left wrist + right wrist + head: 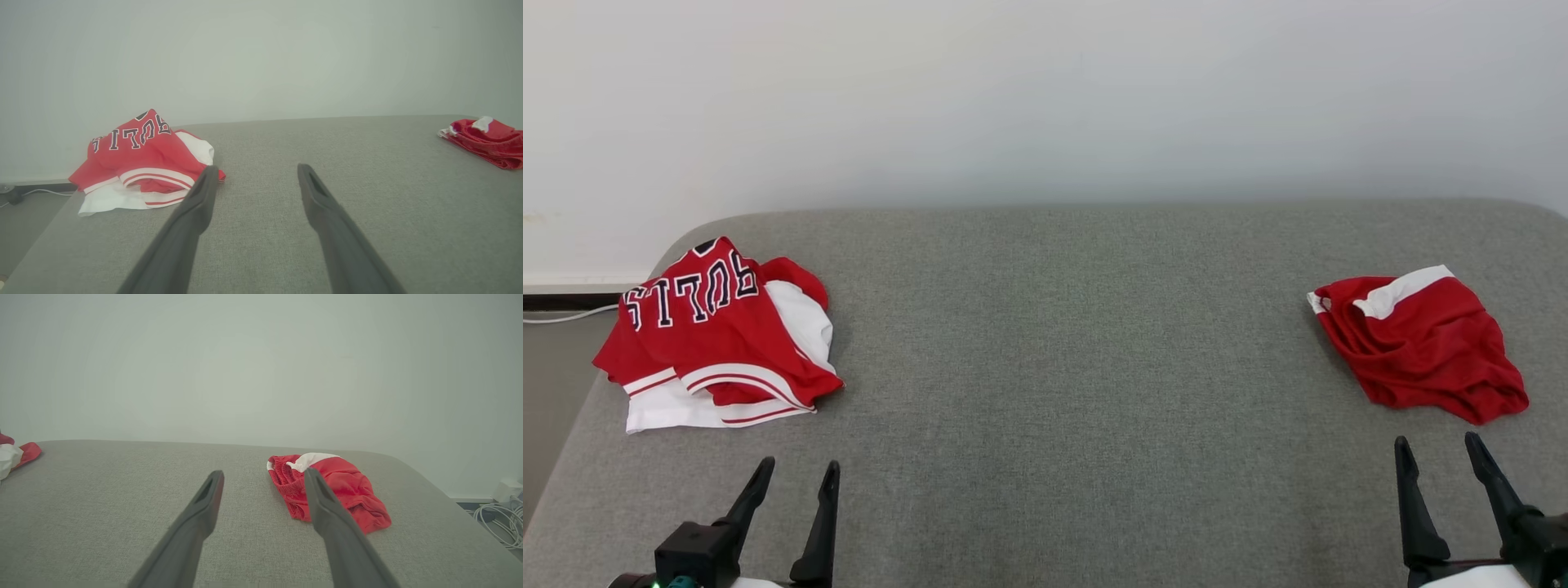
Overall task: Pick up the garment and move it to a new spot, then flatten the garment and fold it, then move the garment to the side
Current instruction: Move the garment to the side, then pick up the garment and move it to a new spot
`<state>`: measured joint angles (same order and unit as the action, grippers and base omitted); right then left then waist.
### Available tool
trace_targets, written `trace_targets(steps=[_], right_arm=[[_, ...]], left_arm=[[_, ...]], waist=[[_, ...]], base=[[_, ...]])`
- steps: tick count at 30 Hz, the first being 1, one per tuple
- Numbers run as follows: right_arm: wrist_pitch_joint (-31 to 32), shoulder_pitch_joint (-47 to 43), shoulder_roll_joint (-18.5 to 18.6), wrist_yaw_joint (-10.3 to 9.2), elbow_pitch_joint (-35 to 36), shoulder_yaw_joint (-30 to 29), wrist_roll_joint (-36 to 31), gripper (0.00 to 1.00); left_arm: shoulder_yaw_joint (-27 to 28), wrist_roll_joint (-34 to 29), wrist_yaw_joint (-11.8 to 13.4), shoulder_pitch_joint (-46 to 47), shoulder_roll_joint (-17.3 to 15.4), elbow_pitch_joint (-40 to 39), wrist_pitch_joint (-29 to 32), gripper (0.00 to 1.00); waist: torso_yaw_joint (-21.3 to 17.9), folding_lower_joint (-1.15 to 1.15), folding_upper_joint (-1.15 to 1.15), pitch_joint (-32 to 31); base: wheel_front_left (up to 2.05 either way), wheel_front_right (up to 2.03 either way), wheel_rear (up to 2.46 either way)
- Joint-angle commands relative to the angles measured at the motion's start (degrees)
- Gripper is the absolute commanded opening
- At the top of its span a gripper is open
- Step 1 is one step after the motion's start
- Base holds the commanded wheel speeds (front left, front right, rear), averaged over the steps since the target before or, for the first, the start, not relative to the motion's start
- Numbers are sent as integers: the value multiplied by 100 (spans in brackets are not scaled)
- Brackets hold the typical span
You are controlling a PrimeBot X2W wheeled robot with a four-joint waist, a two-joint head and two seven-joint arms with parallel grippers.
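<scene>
A crumpled red garment (1421, 347) with a white band lies at the right of the grey padded surface (1078, 367). It also shows at the far right of the left wrist view (490, 141). My right gripper (1436, 439) is open and empty just in front of it, apart from the cloth. In the right wrist view the garment (355, 490) lies just beyond my right gripper's (264, 471) right finger. A second garment, a red and white lettered jersey (711, 327), lies in a heap at the left. My left gripper (799, 464) is open and empty in front of it (258, 166).
The jersey heap (143, 155) lies close to the surface's left edge. A pale wall stands right behind the surface. Cables lie on the floor off the right side (498, 518), and one cable runs along the floor at the left (564, 314).
</scene>
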<state>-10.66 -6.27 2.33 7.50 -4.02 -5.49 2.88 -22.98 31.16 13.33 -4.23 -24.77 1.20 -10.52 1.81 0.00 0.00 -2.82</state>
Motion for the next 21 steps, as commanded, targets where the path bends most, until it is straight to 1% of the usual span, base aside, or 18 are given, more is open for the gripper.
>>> trace_targets(steps=[1, 9, 21], right_arm=[[49, 32, 78, -1, 255, 101, -38, 100], [227, -242, 60, -1, 560, 136, 8, 100], [232, -258, 55, -1, 572, 151, 136, 100]], left_arm=[[215, -48, 71, 194, -126, -142, -3, 100], [182, -39, 94, 158, -128, -139, -7, 100], [157, -15, 114, 191, -142, -148, 13, 100]], waist=[[-10, 0, 0, -27], [-54, 0, 0, -92], [-59, 0, 0, -84]], base=[[0, 0, 0], [0, 0, 0], [0, 0, 0]])
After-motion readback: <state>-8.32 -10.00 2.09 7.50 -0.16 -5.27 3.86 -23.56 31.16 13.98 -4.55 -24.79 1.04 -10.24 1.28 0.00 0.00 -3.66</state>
